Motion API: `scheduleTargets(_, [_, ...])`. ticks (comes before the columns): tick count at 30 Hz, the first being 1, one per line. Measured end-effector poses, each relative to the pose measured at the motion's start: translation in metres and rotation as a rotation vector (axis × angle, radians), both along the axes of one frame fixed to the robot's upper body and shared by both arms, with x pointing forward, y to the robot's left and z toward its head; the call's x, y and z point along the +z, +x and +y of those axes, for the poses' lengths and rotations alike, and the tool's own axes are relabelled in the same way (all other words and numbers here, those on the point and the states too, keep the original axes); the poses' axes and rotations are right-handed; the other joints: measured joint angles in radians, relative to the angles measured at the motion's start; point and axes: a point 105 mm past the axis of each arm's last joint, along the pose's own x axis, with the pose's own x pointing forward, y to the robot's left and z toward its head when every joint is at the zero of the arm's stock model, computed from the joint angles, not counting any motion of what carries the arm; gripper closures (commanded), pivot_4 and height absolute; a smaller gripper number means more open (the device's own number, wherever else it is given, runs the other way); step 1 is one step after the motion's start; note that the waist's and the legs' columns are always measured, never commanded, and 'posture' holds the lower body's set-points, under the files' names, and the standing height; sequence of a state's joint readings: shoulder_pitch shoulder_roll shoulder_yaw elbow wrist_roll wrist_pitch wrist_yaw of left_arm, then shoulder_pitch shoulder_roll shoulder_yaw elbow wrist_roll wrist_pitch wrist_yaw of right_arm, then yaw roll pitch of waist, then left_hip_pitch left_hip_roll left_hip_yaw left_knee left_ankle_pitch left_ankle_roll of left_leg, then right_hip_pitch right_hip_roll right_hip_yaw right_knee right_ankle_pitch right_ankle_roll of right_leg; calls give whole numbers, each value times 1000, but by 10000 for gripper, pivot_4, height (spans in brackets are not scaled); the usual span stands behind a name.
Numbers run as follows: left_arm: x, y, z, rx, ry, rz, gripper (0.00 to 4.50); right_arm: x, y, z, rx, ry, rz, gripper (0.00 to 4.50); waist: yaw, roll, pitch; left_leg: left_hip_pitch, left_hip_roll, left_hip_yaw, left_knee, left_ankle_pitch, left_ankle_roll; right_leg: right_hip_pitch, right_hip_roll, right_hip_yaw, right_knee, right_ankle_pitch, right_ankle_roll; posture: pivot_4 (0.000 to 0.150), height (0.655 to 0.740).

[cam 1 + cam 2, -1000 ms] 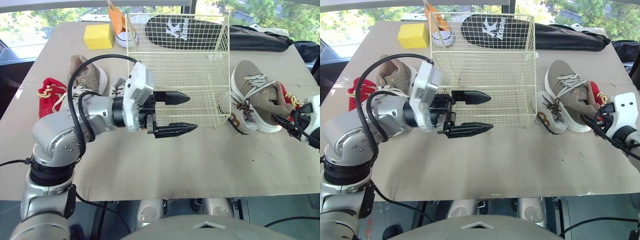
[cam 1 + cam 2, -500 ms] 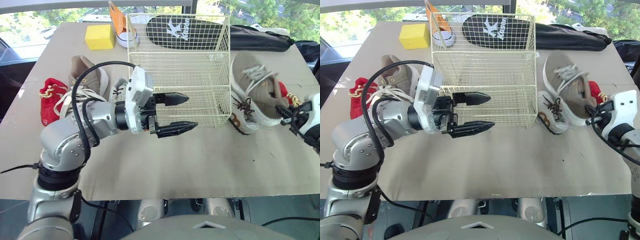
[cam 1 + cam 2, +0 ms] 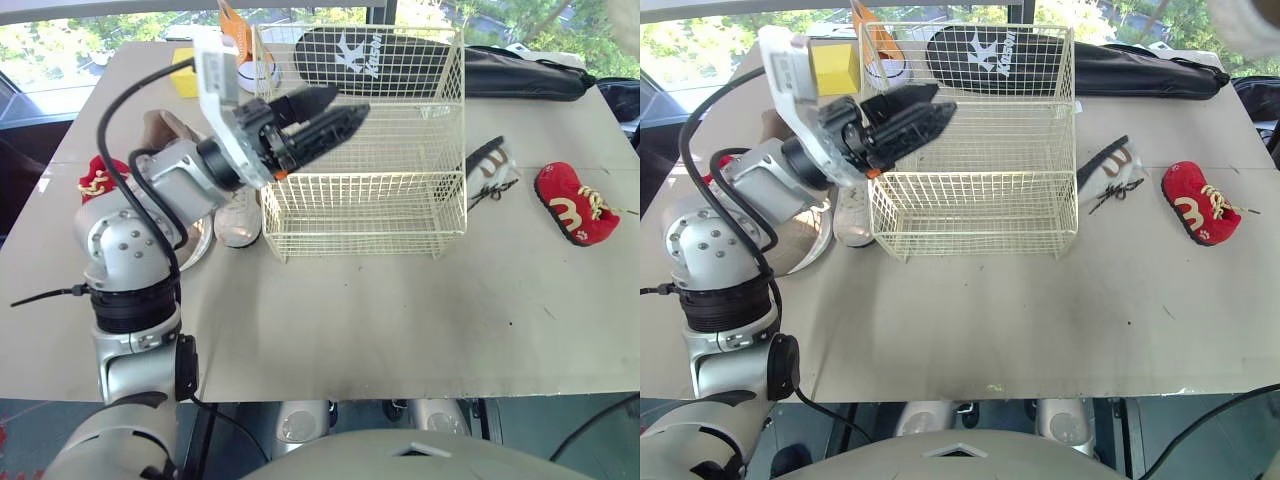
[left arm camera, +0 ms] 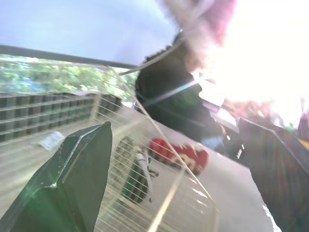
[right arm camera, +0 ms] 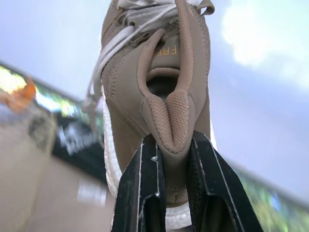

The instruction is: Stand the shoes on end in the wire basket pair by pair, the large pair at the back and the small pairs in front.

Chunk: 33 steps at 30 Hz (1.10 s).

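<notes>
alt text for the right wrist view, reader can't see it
The right gripper is shut on a tan shoe, its two black fingers pinching the padded heel collar. The shoe extends beyond the fingertips, with white laces and a white sole edge showing. The blurred table, black bag and window lie behind it.

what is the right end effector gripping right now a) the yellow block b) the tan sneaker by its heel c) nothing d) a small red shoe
b: the right wrist view shows the right end effector shut on the heel collar of the tan sneaker.
</notes>
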<state>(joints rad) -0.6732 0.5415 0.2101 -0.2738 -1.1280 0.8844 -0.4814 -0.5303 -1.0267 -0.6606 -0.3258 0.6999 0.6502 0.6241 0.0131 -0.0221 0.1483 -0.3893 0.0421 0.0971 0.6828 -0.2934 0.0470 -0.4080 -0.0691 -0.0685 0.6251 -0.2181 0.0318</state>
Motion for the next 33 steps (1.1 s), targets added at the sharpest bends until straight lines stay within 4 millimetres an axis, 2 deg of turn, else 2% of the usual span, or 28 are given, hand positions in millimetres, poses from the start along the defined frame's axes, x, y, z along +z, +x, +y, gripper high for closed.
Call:
scheduleTargets(3, [11,9,11,39,-42,13,0,2,-6,19,136,-52,46,44658,0,-3,0,0,2,0,1,0,0,0,0,0,0,0,0,1500,7400])
scheduleTargets(6, [17,11,20,55,-48,16,0,-12,-11,30,235,-124,163,44658,3,-4,1,-2,2,-1,2,-1,1,0,-2,0,0,0,0,1500,7400])
scheduleTargets(11, [23,19,50,113,-36,58,0,-55,-39,54,445,-377,495,44658,2,-4,1,-3,2,-3,2,-1,1,0,-2,-1,-1,0,1,1500,7400])
scheduleTargets(13, [28,20,63,141,-49,64,0,-61,-48,56,488,-452,569,44658,1,-5,2,-3,3,-3,2,-1,1,0,-2,-1,0,0,1,1500,7400])
scheduleTargets(15, [32,20,69,147,-50,54,0,-60,-53,55,516,-477,595,44658,1,-5,2,-3,2,-3,3,-1,1,0,-2,-1,-1,0,1,1500,7400])
scheduleTargets(20, [31,15,65,97,-35,55,0,-62,-57,56,546,-493,615,44658,1,-7,2,-3,2,-4,4,-1,1,0,-3,-1,0,0,1,1500,7400])
scheduleTargets(23, [29,-1,57,-9,40,83,0,-73,-62,63,591,-562,650,44658,-1,-7,3,-4,3,-4,3,0,1,0,-3,-2,0,0,1,1500,7400])
scheduleTargets(26, [27,-26,42,-182,153,108,0,-78,-67,76,665,-656,661,44658,-2,-6,3,-3,3,-4,3,0,0,-1,-3,-1,1,0,1,1500,7400])
scheduleTargets(30, [21,-50,24,-358,289,110,0,-75,-68,92,747,-771,577,44658,0,-6,4,-2,2,-2,3,-1,1,-1,-3,-2,0,-2,3,1500,7400])
scheduleTargets(33, [4,-64,11,-490,470,118,0,-70,-61,112,833,-888,439,44658,-3,-6,5,-1,1,0,4,-1,1,-1,-3,-1,1,-2,2,1500,7400])
